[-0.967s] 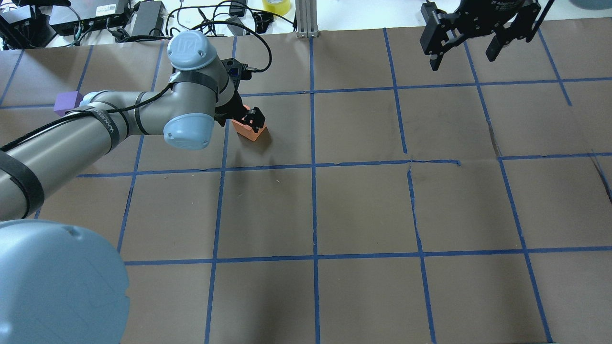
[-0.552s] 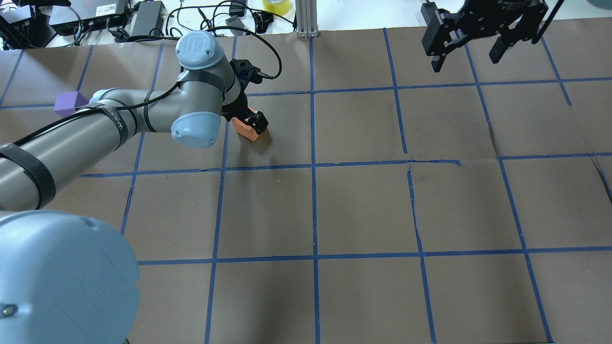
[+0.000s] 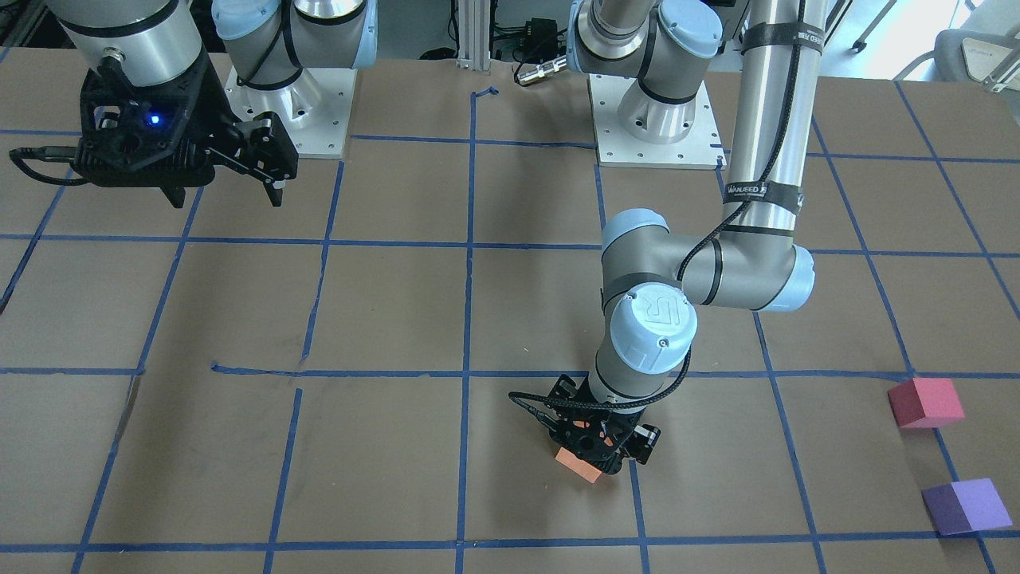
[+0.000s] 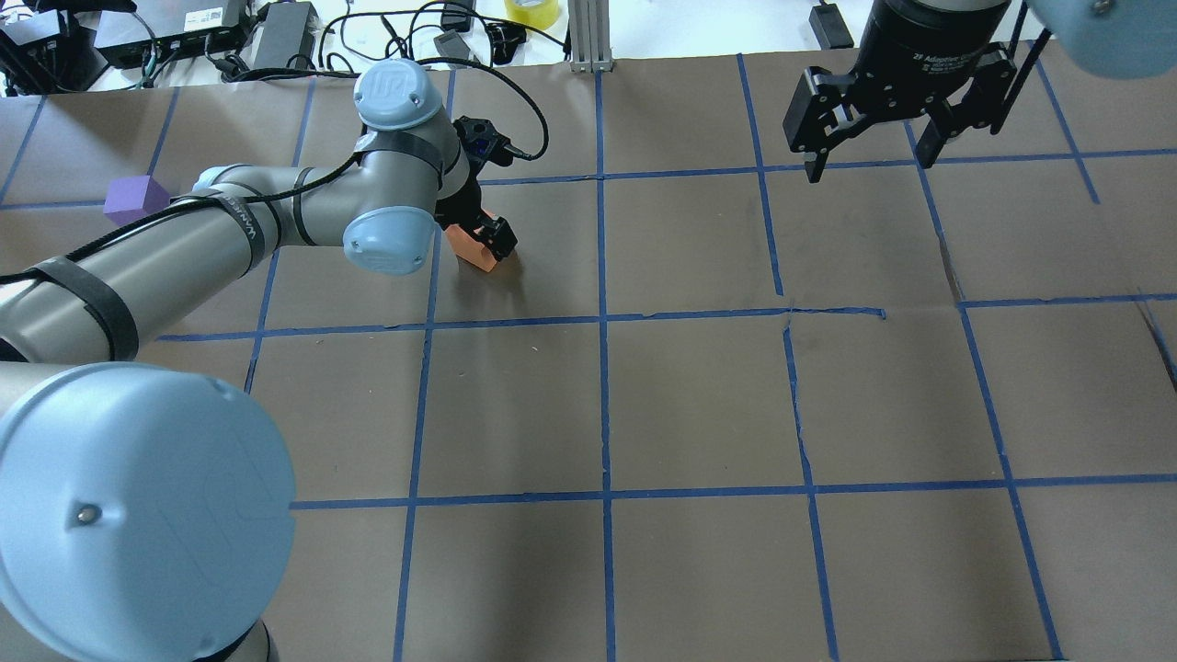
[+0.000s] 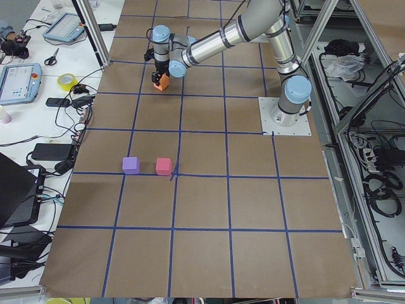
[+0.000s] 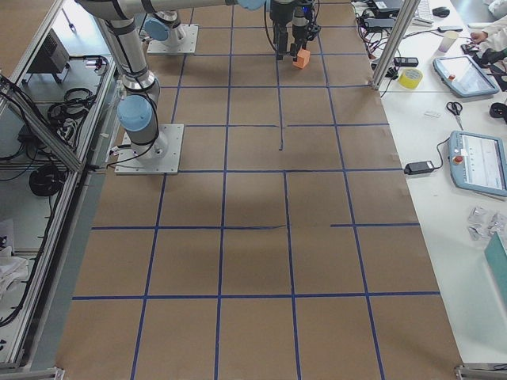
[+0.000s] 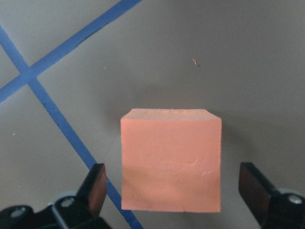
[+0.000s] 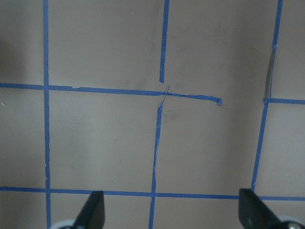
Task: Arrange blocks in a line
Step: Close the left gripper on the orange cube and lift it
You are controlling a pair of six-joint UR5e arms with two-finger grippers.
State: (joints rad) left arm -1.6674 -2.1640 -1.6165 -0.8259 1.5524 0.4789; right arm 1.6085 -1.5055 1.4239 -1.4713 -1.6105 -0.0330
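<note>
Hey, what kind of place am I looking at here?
Probably a robotics lab workcell: a left arm and right arm bolted to a table marked with a blue tape grid, with teach pendants and cables on the side bench.

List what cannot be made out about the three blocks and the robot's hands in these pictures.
Pinkish-red block: missing from the overhead view, hidden beneath the left arm.
Orange block: mostly covered by the left hand overhead; too small in both side views to judge contact.
Purple block: with the pinkish-red one, beyond the exterior right view's top edge.
</note>
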